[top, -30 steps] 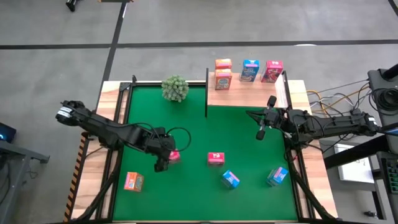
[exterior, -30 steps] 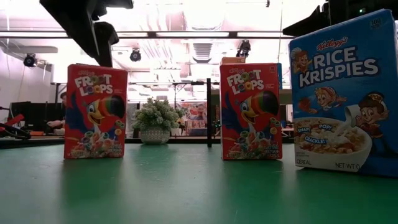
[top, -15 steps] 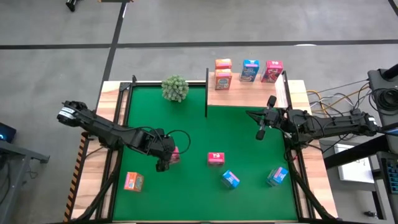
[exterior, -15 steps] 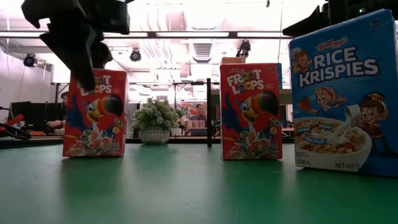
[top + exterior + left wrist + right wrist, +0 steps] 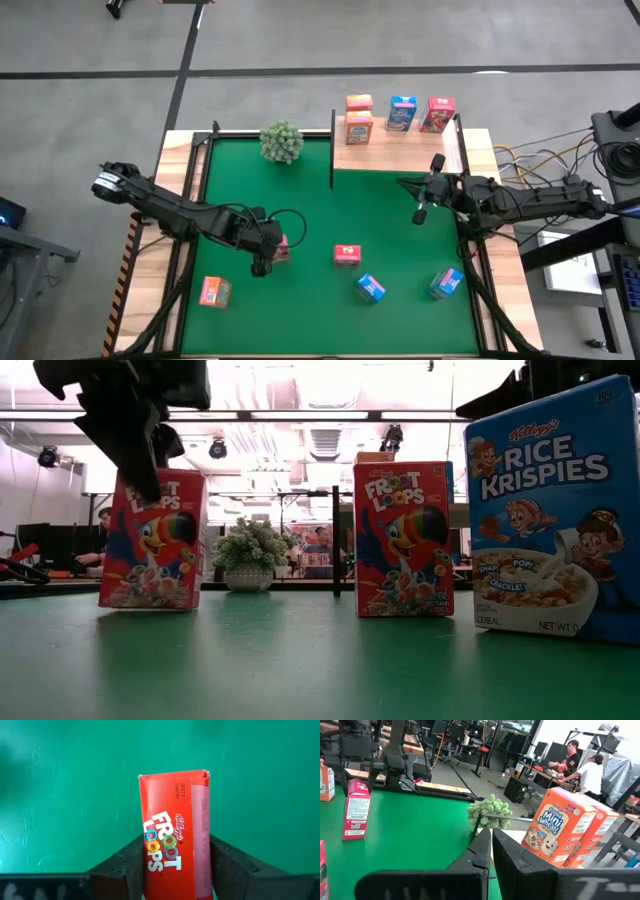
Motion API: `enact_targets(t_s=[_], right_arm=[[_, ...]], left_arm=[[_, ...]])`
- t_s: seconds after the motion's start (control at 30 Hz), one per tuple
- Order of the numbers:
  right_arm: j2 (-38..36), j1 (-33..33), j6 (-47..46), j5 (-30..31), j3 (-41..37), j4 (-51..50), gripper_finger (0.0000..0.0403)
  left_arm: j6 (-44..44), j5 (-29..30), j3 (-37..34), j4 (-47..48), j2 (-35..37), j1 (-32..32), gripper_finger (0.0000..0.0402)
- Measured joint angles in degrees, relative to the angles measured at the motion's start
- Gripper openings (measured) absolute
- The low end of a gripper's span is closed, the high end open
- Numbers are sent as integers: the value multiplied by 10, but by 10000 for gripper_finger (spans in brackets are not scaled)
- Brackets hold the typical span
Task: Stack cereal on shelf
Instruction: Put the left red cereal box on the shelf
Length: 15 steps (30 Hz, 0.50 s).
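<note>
my left pincer (image 5: pixel 264 253) covering most of the red Froot Loops carton (image 5: pixel 280 249) from above, blue Rice Krispies carton (image 5: pixel 552 510) cropped at low view's right edge

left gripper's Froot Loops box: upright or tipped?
Slightly tipped. In the low view the Froot Loops box leans off vertical, its bottom edge slanted to the mat, and the left gripper has a finger against each side.

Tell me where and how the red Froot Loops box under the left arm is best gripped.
Across its broad front and back faces, coming from above. The red Froot Loops box stands upright on the green mat. The left pincer already straddles it that way, one finger on each side. The right pincer waits near the shelf.
</note>
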<state>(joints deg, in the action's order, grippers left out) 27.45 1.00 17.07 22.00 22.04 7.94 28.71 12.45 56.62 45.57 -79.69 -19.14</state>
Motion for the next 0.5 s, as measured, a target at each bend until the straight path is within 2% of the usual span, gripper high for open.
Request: enact_targets(t_s=[0.2, 0.37, 0.5], right_arm=[[-30, 0, 43, 0, 12, 0, 9], [-58, 0, 92, -1, 17, 0, 9], [-92, 0, 99, -12, 17, -21, 9]], left_arm=[[-64, 11, 43, -20, 1, 1, 151], [-162, 74, 101, -78, 1, 2, 150], [-279, 123, 139, -180, 1, 10, 150]])
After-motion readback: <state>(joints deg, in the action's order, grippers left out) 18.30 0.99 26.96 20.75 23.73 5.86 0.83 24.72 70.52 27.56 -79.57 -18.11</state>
